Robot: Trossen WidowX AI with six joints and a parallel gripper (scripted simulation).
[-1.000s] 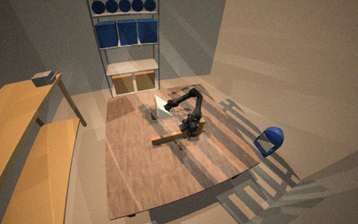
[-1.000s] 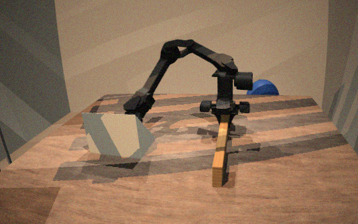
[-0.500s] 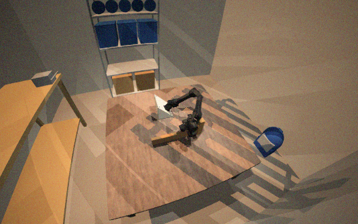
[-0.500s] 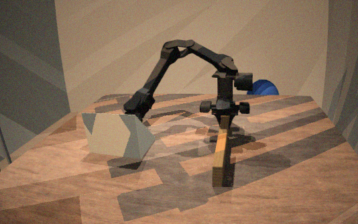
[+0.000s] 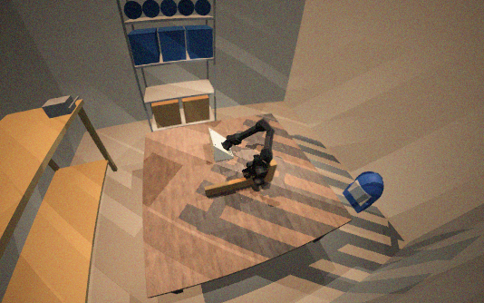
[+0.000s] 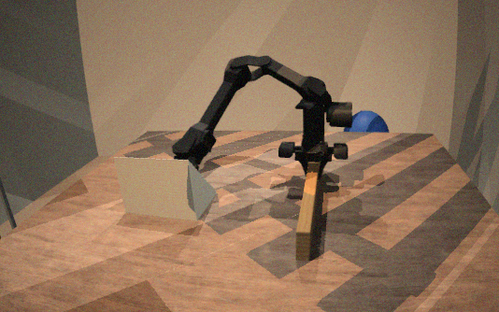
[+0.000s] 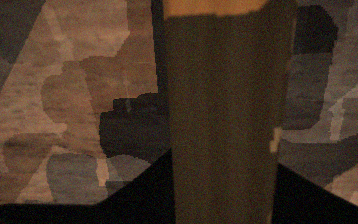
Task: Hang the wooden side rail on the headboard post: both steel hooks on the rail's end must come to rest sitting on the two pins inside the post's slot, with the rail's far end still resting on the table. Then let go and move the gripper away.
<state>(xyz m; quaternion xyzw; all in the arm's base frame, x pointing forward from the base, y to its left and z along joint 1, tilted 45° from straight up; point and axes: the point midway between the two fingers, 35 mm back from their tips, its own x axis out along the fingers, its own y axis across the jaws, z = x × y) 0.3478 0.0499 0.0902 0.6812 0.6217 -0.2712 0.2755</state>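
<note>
The wooden side rail (image 5: 225, 187) (image 6: 306, 215) (image 7: 225, 100) is a long narrow beam standing on edge. Its far end points toward the exterior camera and appears to be at table level; a small gap cannot be ruled out. My gripper (image 5: 258, 180) (image 6: 313, 169) (image 7: 211, 151) points down and is shut on the rail near its other end, with one finger on each side. The headboard post (image 5: 272, 171) stands just behind the gripper in the top view, partly covered by it. The steel hooks, the slot and the pins are hidden, so whether the hooks touch the pins cannot be told.
A pale wedge-shaped block (image 5: 217, 147) (image 6: 152, 189) stands on the table (image 5: 178, 254) (image 6: 90, 271) beside the arm's base. A blue helmet-like object (image 5: 373, 182) (image 6: 365, 122) is beyond the table's edge. A shelf rack with blue bins (image 5: 171, 43) and a wooden bench (image 5: 24, 136) stand away from the table.
</note>
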